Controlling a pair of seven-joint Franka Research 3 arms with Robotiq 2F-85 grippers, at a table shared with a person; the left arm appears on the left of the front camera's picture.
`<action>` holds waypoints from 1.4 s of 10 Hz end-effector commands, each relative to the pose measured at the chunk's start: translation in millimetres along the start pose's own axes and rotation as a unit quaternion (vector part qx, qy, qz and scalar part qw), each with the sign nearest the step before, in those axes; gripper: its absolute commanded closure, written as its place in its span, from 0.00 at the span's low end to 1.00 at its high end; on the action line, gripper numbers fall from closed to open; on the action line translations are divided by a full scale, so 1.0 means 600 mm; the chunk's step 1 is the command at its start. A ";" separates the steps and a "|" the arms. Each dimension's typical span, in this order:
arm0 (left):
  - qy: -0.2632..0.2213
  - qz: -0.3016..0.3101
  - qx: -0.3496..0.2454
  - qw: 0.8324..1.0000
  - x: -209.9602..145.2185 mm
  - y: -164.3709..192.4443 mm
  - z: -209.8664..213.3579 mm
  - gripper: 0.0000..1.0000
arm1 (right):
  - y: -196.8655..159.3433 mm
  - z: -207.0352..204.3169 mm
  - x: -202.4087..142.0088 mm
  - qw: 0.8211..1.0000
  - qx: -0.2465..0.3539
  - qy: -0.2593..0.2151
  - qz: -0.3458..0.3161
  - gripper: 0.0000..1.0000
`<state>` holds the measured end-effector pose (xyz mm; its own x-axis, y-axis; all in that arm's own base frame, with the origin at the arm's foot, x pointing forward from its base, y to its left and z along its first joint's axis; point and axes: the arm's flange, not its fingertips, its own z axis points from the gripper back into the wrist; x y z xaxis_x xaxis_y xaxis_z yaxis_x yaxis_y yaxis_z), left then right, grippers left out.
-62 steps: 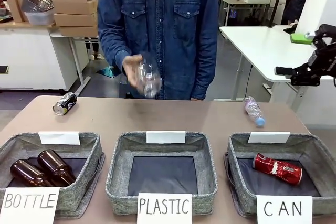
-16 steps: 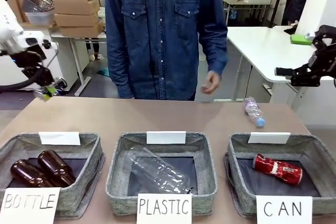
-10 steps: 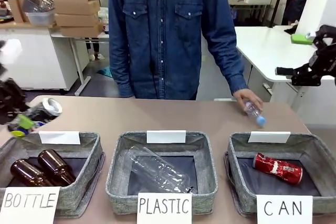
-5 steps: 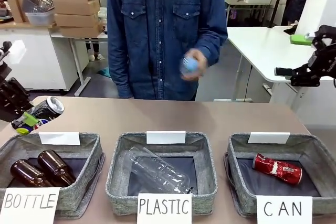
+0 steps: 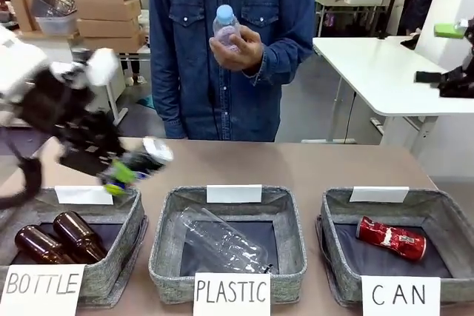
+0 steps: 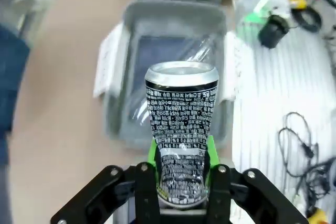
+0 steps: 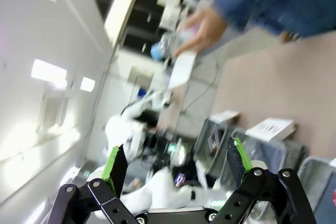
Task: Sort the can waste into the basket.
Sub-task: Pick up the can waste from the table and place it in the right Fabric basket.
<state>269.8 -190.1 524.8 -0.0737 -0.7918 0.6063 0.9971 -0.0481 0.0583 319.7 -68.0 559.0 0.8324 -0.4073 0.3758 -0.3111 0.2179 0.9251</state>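
Black can [image 6: 181,124] is clamped between the left jaws [image 6: 182,182]; right jaws [image 7: 176,169] stand released. Risk: early release drops it short of the basket [image 5: 437,209].

White left arm [image 5: 29,72] with black wrist, left claw [image 6: 181,174] black with green pads; right claw [image 7: 176,169] likewise; person [image 5: 229,42] wears blue denim shirt, snap buttons.

— Colours on the can [image 6: 181,129]?
— Black with white print, silver end; green pads [image 6: 153,153] either side.
— Baskets?
— Grey weave, dark bases, white cards lettered black. Far right, the CAN basket [image 5: 337,257]: red dented can [image 5: 391,238]. Left: brown bottles [image 5: 55,238].
— Person?
— Blue denim sleeve [image 5: 292,27]; clear bottle [image 5: 225,27], pale blue cap.
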 end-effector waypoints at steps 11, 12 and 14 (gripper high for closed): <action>0.026 0.194 0.172 0.966 -0.321 -0.088 0.284 0.63 | -0.015 -0.028 -0.020 0.999 0.025 0.039 -0.009 0.00; 0.027 0.191 0.166 0.967 -0.320 -0.083 0.280 0.63 | -0.015 -0.028 -0.020 0.999 0.025 0.039 -0.009 0.00; 0.038 0.196 0.163 0.966 -0.315 -0.079 0.275 0.63 | -0.015 -0.028 -0.020 0.999 0.025 0.039 -0.009 0.00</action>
<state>238.0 74.9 559.1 0.3039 -0.7608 0.5735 0.8974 0.4306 0.0957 320.3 -49.5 544.1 0.8737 -0.3471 0.3409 -0.2998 0.1677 0.9391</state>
